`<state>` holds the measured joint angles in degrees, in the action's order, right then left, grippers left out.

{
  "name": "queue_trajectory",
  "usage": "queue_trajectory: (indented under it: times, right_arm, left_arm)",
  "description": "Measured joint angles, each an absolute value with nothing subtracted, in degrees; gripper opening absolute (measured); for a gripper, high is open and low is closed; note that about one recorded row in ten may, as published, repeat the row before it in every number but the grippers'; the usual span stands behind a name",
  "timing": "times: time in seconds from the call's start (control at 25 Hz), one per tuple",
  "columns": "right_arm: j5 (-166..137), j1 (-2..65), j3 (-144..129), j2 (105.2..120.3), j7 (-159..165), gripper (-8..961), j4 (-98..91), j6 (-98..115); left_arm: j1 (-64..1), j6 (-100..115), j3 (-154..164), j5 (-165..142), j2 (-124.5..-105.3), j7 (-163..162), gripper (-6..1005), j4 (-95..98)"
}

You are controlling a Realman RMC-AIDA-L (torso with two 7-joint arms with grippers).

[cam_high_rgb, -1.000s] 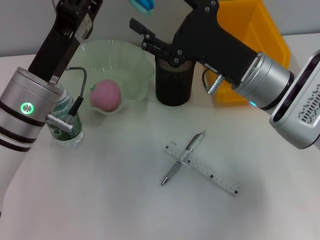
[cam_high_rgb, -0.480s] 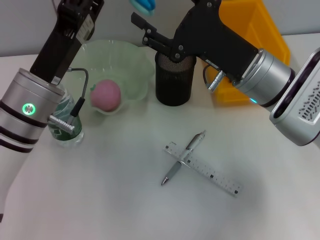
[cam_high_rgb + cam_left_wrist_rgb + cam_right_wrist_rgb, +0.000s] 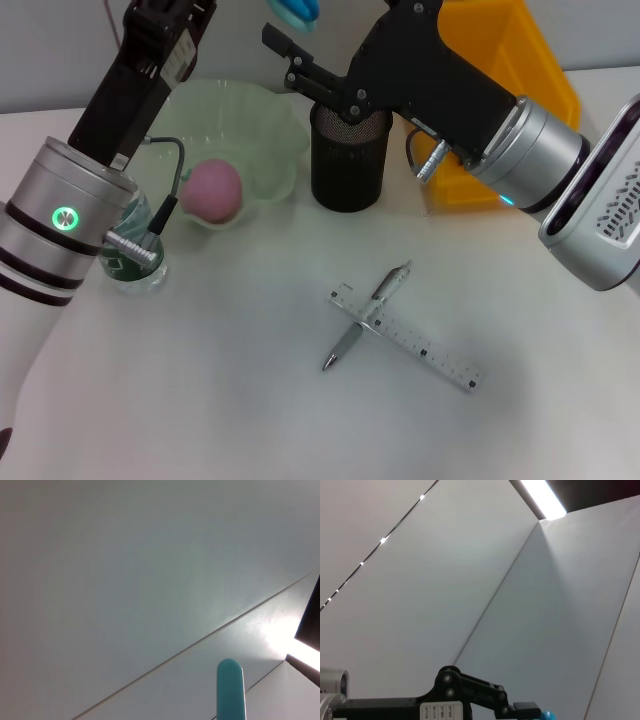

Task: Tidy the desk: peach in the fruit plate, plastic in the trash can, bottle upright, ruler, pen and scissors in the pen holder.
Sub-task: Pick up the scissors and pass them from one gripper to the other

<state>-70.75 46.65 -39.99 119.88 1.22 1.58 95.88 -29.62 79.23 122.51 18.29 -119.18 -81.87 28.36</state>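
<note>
Head view: on the near worktop (image 3: 200, 400) the pen (image 3: 366, 316) lies across the ruler (image 3: 408, 337). Farther back, the pen holder (image 3: 348, 160) stands directly below the right pincer (image 3: 290, 62); it grips nothing. The left pincer (image 3: 290, 10) holds blue scissors (image 3: 292, 10) just beside.

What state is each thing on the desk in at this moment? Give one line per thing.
peach: in the fruit plate
bottle: upright, partly hidden by the left arm
pen: lying across the ruler
pen holder: upright
yellow bin: behind the right arm
</note>
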Motion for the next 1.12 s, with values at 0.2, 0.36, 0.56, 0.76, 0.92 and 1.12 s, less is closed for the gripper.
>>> queue_trajectory:
  times: [0.2,0.36,0.56,0.76,0.92,1.12]
  right_arm:
    - [-70.75,46.67,-39.98,119.88,1.22,685,1.58,95.88]
    - [-70.75,46.67,-39.98,119.88,1.22,596,1.66,95.88]
    - [-70.75,46.67,-39.99,119.88,1.22,437,1.74,95.88]
    - [-70.75,46.67,-39.99,119.88,1.22,373,1.85,95.88]
    - [-70.75,46.67,-39.99,119.88,1.22,322,1.85,95.89]
    - [-70.75,46.67,-39.99,119.88,1.22,317,1.85,95.9]
  left_arm:
    - [-29.61,78.95,122.66,18.3,-119.18,-81.84,233,28.69]
    - [-29.61,78.95,123.09,18.29,-119.18,-81.83,233,28.8]
    - [-29.53,78.95,123.46,18.36,-119.18,-81.98,233,28.83]
    - [-29.47,78.95,123.54,18.41,-119.18,-82.26,234,28.88]
    - [-29.45,78.97,123.54,18.45,-119.18,-82.26,234,29.02]
    - [-29.44,79.0,123.51,18.46,-119.18,-82.26,234,29.03]
